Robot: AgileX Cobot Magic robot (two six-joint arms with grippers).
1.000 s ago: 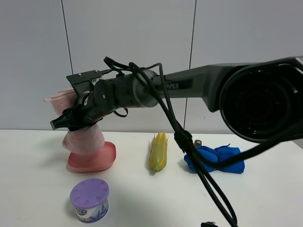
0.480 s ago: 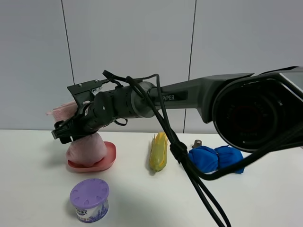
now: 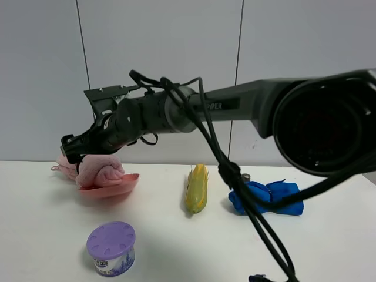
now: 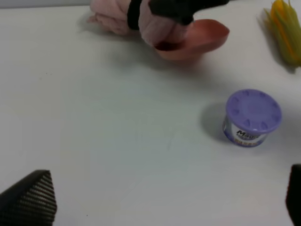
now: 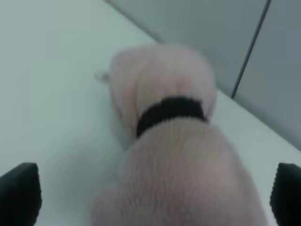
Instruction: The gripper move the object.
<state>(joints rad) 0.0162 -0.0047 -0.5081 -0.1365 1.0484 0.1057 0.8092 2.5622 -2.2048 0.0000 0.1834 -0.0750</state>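
The light-pink rolled towel (image 3: 97, 170) with a black band (image 5: 171, 110) lies on its side, partly on the tilted pink plate (image 3: 120, 187) and partly on the table at the far left. My right gripper (image 3: 73, 147) has reached across and hovers just above the towel, open, with its fingertips (image 5: 19, 197) spread wide to either side of the roll (image 5: 174, 155). The left wrist view shows the towel (image 4: 117, 14), the plate (image 4: 207, 35) and the right gripper over them. My left gripper (image 4: 162, 202) is open and empty, well short of them.
A purple-lidded can (image 3: 111, 248) stands at the front left, also in the left wrist view (image 4: 253, 117). A yellow corn cob (image 3: 197, 188) lies mid-table, and a blue rolled cloth (image 3: 267, 197) to its right. A wall stands close behind.
The right gripper lowered the towel onto the plate and opened. The towel has toppled onto its side and the plate has tipped. The gripper now sits slightly above it.
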